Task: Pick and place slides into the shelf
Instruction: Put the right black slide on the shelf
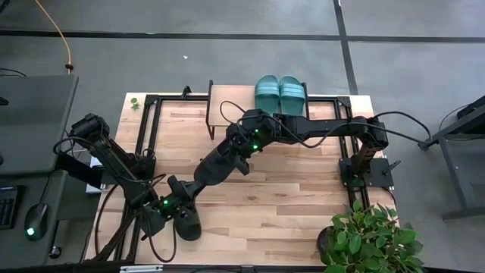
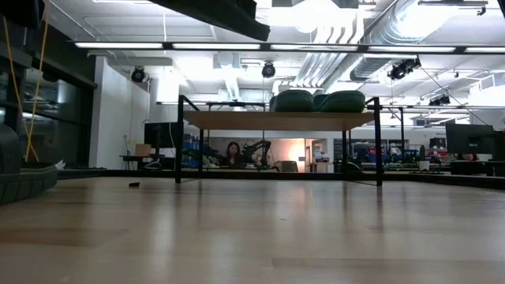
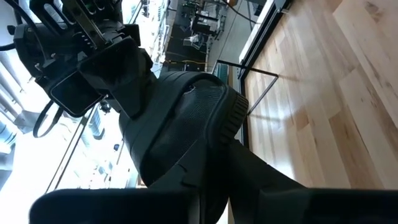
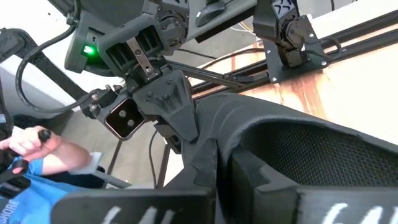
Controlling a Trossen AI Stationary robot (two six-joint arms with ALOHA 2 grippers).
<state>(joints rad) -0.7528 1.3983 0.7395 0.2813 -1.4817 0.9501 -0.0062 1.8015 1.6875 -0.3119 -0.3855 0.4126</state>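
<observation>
A black slide (image 1: 220,163) hangs above the middle of the counter (image 1: 303,197), pinched at both ends. The right hand (image 1: 241,152) clamps the end nearer the shelf (image 1: 227,102), and the left hand (image 1: 173,196) clamps the other end; both wrist views show fingers pressed on its rubber. This looks like a handover or a shared carry toward the shelf. A second black slide (image 1: 187,225) lies on the counter just beside the left hand. Two teal slides (image 1: 280,92) sit side by side on the shelf top.

Next, probably, one hand must let go so the other can carry the slide to the bare plank left of the teal pair.

The counter is pale wood planking with a black frame. A plant (image 1: 370,239) stands at its near right corner. Beyond lies an open lab; a person's hand (image 4: 34,143) shows off the counter.
</observation>
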